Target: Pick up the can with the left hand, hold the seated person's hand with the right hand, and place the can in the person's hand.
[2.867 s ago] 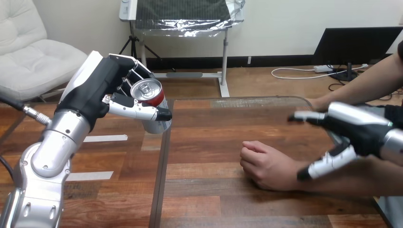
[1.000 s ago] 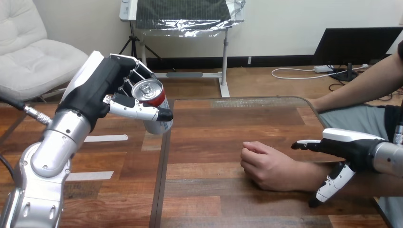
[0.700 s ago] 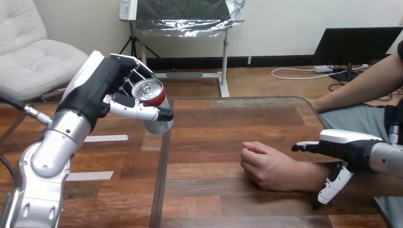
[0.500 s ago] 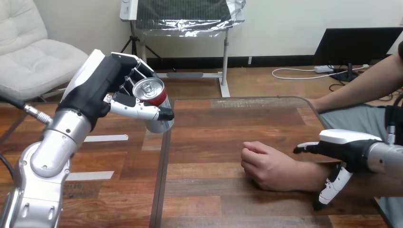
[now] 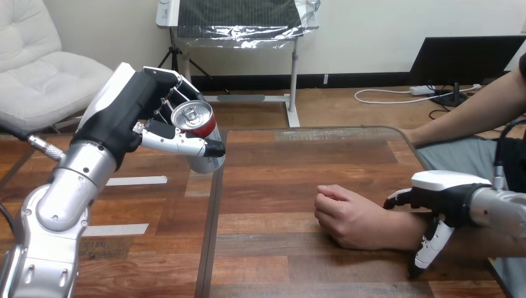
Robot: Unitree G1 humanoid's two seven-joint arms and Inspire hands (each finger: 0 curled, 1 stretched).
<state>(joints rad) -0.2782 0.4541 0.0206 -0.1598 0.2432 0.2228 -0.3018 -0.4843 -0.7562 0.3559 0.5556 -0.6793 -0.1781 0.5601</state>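
Note:
My left hand (image 5: 123, 113) is raised above the table's left edge and is shut on a can (image 5: 195, 124) with a silver top and a red and silver body; the thumb crosses the can's front. The person's hand (image 5: 347, 217) rests as a loose fist on the wooden table (image 5: 291, 158), its forearm running off to the right. My right hand (image 5: 448, 190) sits over the person's wrist, fingers reaching past the far side and thumb hanging down the near side. The hand straddles the wrist without visibly closing on it.
The person's other arm (image 5: 477, 112) slants down from the upper right to the table's far right corner. The table's left edge (image 5: 212, 205) runs just below the held can.
My right hand has come down from above the forearm and settled lower and nearer over the person's wrist. The left hand and can have barely shifted. The person's fist has stayed put.

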